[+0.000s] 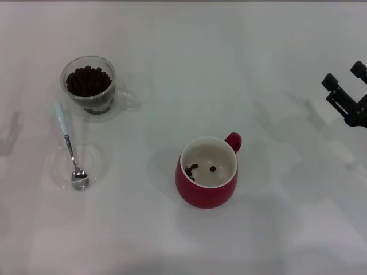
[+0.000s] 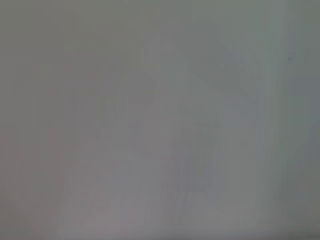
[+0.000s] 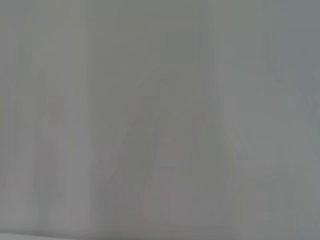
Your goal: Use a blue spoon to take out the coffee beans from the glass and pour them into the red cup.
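In the head view the glass (image 1: 89,86) stands at the far left with a heap of dark coffee beans (image 1: 88,81) inside. The blue spoon (image 1: 69,144) lies in front of it, its metal bowl resting in a flat clear glass saucer (image 1: 80,166), its pale blue handle pointing toward the glass. The red cup (image 1: 207,172) stands at the centre, handle at its far right, with a few beans (image 1: 198,168) on its white bottom. My right gripper (image 1: 346,83) is at the right edge, far from everything, open and empty. My left gripper is out of view.
The white table top (image 1: 189,51) carries all objects. Both wrist views show only bare pale surface.
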You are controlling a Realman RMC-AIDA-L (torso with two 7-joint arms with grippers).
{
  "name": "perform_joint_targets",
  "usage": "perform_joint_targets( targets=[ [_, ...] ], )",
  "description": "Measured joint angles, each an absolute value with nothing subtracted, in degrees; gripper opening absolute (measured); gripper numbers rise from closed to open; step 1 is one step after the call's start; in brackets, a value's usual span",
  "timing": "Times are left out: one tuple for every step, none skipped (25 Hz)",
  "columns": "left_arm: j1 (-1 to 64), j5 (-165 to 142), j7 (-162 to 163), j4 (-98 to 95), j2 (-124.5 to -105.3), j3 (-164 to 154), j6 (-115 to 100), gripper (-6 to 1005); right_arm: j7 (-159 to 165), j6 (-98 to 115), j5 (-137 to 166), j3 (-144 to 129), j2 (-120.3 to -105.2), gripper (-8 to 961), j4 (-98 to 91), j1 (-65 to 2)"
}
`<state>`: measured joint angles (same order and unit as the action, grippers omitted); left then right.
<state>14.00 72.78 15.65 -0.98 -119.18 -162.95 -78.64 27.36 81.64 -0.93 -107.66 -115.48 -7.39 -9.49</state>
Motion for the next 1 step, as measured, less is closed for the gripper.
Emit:
perform_joint_targets(
  targets=[
    [14.1, 72.8, 15.7, -1.2, -119.18, -162.9, -78.4, 886, 27.4, 81.6, -1.4, -107.7, -115.49, 738, -7.4, -9.5]
  ],
)
